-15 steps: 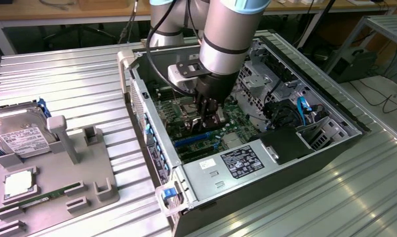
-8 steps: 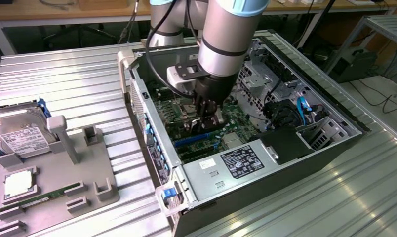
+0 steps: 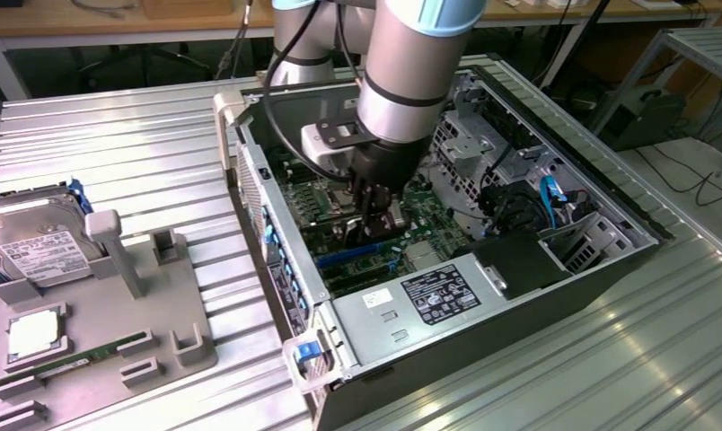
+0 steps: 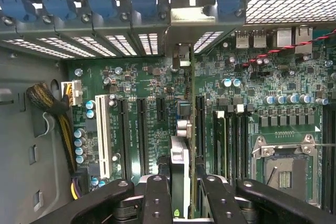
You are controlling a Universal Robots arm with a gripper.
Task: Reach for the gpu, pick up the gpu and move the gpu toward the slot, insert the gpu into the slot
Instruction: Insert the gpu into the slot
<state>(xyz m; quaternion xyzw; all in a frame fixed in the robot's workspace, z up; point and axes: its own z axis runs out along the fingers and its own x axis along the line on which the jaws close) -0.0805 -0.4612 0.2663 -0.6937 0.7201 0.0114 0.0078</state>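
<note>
Now, the hold: the gripper is clamped on the gpu, with a finger pressed to each face of the card.
Risk in the hold: a pinch on thin flat faces could let the card tilt or slide if it meets resistance.
Where the gpu is: edge-down inside the case, low over the motherboard, roughly in line with the slot. Seated or not, I can't tell.
Risk at the slot: if the card's edge is slightly off, pressing down would jam it or strain the board.
Risk at the far end: the card's end is close to the case's rear wall and could catch there.
Arm: the wrist points straight down into the case and the forearm rises steeply above it.
</note>
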